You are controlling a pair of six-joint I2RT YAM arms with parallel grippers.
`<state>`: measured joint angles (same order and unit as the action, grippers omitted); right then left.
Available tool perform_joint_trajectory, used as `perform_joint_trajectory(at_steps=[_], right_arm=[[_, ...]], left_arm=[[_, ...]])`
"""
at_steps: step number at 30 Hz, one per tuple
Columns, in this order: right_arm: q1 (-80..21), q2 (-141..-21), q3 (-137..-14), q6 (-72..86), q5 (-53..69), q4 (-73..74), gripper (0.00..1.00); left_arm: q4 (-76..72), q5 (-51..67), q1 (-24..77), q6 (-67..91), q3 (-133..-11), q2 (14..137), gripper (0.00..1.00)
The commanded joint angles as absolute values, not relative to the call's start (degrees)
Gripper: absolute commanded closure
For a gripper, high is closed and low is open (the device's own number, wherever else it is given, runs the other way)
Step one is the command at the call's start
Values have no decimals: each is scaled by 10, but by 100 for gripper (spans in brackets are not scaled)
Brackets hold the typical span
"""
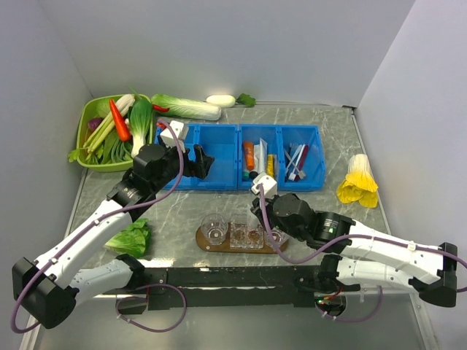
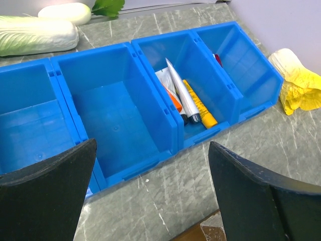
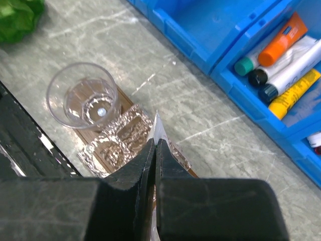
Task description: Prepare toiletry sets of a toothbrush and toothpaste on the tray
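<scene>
The right claw [image 3: 155, 144] is clenched on what looks like the flat crimped end of a toothpaste tube [image 3: 157, 125], just above the wooden tray [image 1: 202, 238]. The left claw [image 2: 152, 146] gapes, holding nothing, over the blue bins [image 2: 170, 115]. The tube is likely light, soft and slick, so the stiff crimp is the best hold. Clear cups [image 3: 84, 95] crowd the tray, with bare table between it and the bins.

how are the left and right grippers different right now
The left gripper has its jaws wide open and empty; the right gripper is shut, pinching a thin silvery edge, likely a toothpaste tube. The left gripper hangs by the blue bins; the right gripper sits over the tray. Both have black fingers.
</scene>
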<state>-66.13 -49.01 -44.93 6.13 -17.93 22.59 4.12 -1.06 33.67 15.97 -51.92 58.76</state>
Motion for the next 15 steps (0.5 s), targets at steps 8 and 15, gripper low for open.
perform_joint_trajectory(at_steps=[8,15], right_arm=[[-666,-495,-442,62,-186,178,100],[-666,-502,-437,65,-187,170,100]], left_arm=[[23,5,336,163,-522,589,3],[22,7,336,163,-522,589,3]])
